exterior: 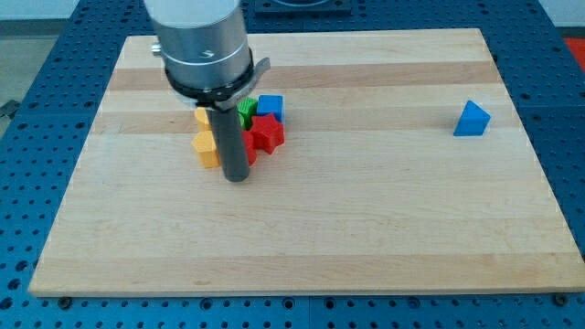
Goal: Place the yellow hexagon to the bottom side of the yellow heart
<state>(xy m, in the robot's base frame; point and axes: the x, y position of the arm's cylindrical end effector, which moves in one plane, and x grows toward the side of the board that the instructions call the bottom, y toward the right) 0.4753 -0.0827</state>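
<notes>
My tip (pixel 238 176) rests on the wooden board (pixel 366 228) at the lower edge of a tight cluster of blocks, left of the board's centre. I have no jaws to open or close: the arm ends in a plain dark rod (pixel 230 137) that holds nothing and only stands against the cluster.

Just to the view's left of the rod, touching or almost touching it, sits a yellow block (pixel 207 148). It is low and chunky with flat angled faces, and looks like the yellow hexagon, though the rod hides its right side. Directly above it toward the view's top is a 2nd yellow block (pixel 202 116), mostly covered by the rod and the metal arm housing (pixel 201 46), so I cannot tell its shape.

On the rod's right lies a red star-shaped block (pixel 268 133). A green block (pixel 245 111) peeks out just above it, its shape unclear. A blue cube (pixel 270 105) sits beside the green one, touching the red block's upper edge.

Well apart, near the board's right side, stands 1 blue triangular block (pixel 472 120).
</notes>
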